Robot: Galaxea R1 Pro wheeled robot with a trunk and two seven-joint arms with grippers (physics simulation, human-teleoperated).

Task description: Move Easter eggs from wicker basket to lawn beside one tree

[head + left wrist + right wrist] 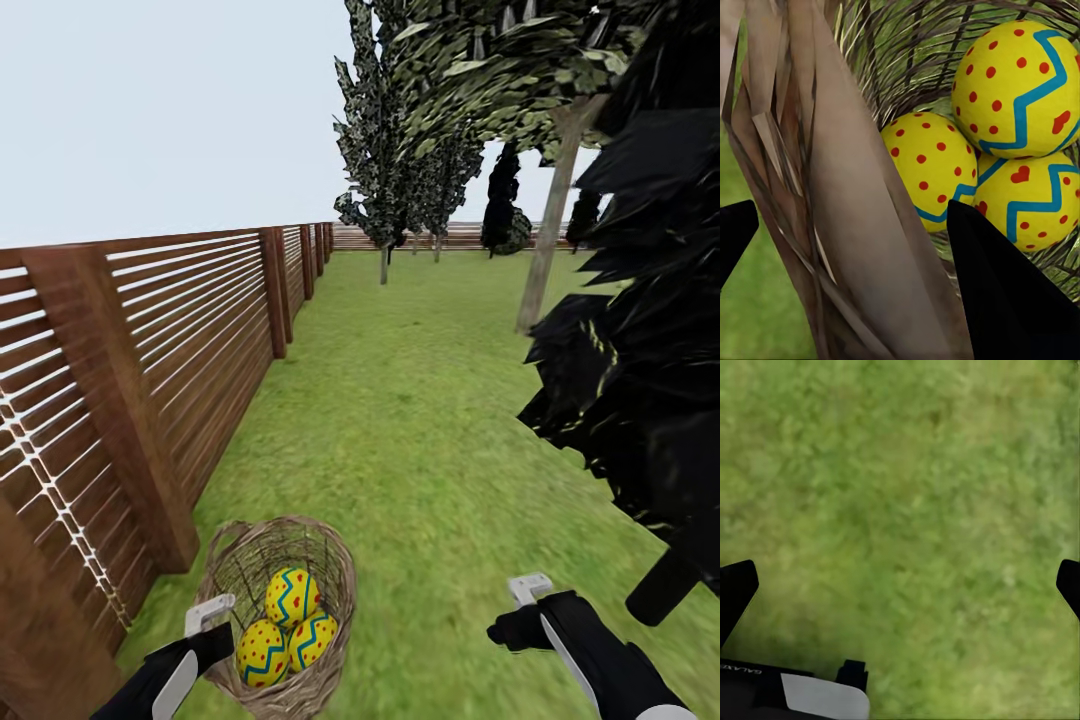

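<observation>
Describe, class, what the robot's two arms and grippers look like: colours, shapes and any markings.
Both arms are black with a white panel along the forearm. The left gripper and right gripper end in pale grey, blocky fingers on black housings. In the wrist views the fingertips look like black wedges; the right wrist view shows a white panel and faint lettering, too small to read.

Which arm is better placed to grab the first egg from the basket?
Left. The left gripper is at the wicker basket rim, open, eggs just ahead. The right gripper hangs open over bare lawn, away from the basket.
</observation>
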